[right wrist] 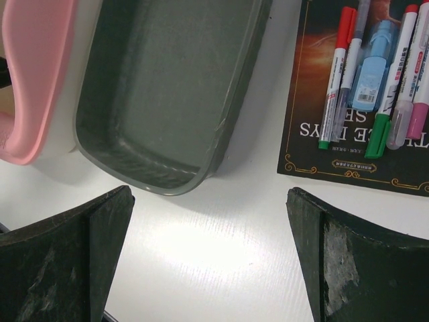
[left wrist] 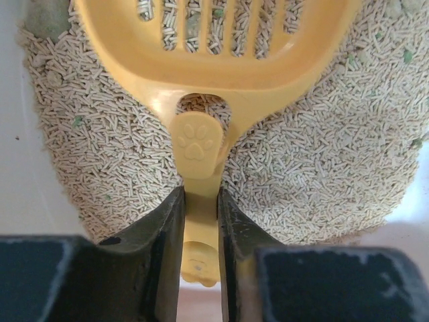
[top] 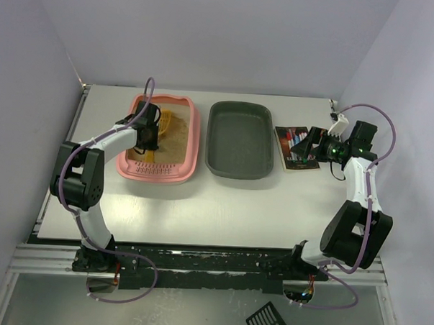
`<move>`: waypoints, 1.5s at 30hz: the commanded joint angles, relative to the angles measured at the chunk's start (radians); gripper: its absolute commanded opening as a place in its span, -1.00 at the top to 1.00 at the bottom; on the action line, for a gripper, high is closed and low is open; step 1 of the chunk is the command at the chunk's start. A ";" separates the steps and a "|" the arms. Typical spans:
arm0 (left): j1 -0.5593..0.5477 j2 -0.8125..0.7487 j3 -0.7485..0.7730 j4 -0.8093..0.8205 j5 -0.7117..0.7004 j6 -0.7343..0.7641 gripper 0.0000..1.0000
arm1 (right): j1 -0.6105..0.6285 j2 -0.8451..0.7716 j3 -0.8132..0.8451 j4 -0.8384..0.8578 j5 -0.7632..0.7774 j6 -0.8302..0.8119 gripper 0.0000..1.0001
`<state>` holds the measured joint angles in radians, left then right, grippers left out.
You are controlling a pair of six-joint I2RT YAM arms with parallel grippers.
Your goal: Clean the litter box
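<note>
The pink litter box sits at the table's left, with tan pellet litter heaped in it. A yellow slotted scoop lies on the litter, its paw-print handle pointing toward me. My left gripper reaches into the box, and both its fingers press the sides of the scoop handle. A greenish clump shows in the litter at the top left. My right gripper hovers open over bare table at the right, nothing between its fingers. The box's pink rim shows at the left of the right wrist view.
A dark grey tray stands just right of the litter box, and its near corner shows in the right wrist view. A dark book carrying several markers lies at the far right.
</note>
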<state>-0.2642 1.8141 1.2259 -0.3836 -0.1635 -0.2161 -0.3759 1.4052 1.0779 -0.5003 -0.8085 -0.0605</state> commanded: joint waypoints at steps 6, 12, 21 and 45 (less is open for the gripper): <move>0.006 -0.046 0.036 0.010 0.030 0.017 0.86 | -0.005 0.010 0.004 -0.007 -0.019 0.001 -0.99; -0.004 -0.175 0.024 -0.014 0.015 0.050 0.86 | -0.005 0.016 0.015 -0.013 -0.012 -0.002 -0.99; -0.043 -0.241 0.137 -0.145 0.094 0.149 0.86 | -0.004 0.034 0.045 -0.032 -0.031 -0.004 -0.99; -0.288 -0.300 0.270 -0.389 0.129 0.307 0.86 | 0.487 0.766 1.099 -0.035 -0.185 0.100 -0.75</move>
<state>-0.5297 1.5673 1.4948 -0.7784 -0.0261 0.1009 0.0700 1.9713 1.9411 -0.4862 -0.9352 -0.0410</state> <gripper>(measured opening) 0.157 0.868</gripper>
